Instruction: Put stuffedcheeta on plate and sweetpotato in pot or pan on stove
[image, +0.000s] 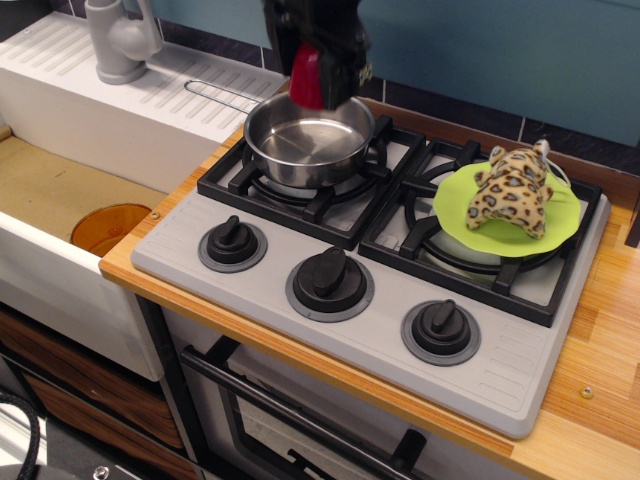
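The spotted stuffedcheeta lies on the lime-green plate over the stove's right burner. The steel pan stands empty on the left burner of the grey stove. My gripper hangs just above the pan's far rim, shut on the dark-red sweetpotato, which shows between the black fingers.
An orange-brown disc lies in the sink at left. A grey tap stands on the white drainer behind it. Three black knobs line the stove's front. The wooden counter runs along the right.
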